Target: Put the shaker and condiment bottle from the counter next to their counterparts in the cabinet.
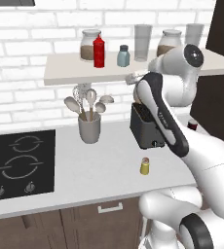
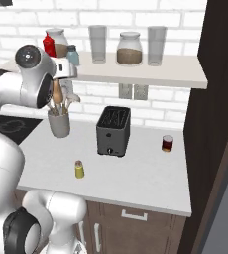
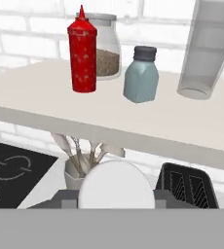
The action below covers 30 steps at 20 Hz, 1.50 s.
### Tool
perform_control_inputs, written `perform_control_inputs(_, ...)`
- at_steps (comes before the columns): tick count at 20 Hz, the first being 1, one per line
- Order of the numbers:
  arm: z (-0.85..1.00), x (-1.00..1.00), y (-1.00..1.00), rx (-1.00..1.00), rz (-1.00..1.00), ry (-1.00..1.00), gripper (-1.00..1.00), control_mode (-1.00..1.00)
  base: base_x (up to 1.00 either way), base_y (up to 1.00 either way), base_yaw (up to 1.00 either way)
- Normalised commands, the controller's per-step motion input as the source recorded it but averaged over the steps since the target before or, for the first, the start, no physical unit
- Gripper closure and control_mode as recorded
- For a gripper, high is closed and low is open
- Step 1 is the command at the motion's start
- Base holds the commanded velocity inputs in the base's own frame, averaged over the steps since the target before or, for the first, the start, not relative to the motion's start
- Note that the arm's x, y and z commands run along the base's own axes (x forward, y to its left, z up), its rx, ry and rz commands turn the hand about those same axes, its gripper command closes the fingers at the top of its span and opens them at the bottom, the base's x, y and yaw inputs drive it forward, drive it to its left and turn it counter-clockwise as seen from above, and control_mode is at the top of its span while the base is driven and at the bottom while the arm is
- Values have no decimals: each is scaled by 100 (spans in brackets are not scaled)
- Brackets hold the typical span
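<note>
The tabletop (image 1: 94,170) carries a black toaster (image 2: 113,130) and the small yellow shaker (image 1: 144,166), which stands alone in front of the toaster. The shelf (image 3: 46,97) bears the red squeeze bottle (image 3: 83,51) beside the blue-grey shaker (image 3: 141,75). Below the shelf edge the jaws pinch the condiment bottle (image 2: 57,92), its pale cap (image 3: 116,185) uppermost.

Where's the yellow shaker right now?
The yellow shaker stands upright on the counter near its front edge, in front of the black toaster and right of the utensil crock in the left base view.
</note>
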Motion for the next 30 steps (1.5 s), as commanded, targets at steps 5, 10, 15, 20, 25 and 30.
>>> perform_control_inputs(5, 38, -6, 20, 3, -15, 0, 100, -100, 0, 0, 0)
perform_control_inputs(10, 37, -16, 30, 1, 0, 0, 100, -100, 0, 0, 0)
perform_control_inputs(15, 10, -9, 34, 0, 4, 0, 100, -100, 0, 0, 0)
perform_control_inputs(20, 4, -1, 57, -5, 9, -6, 100, -100, 0, 0, 0)
perform_control_inputs(25, 14, 29, 38, -1, 0, -6, 100, -100, 0, 0, 0)
perform_control_inputs(30, 2, 17, 29, 0, 0, 0, 100, -100, 0, 0, 0)
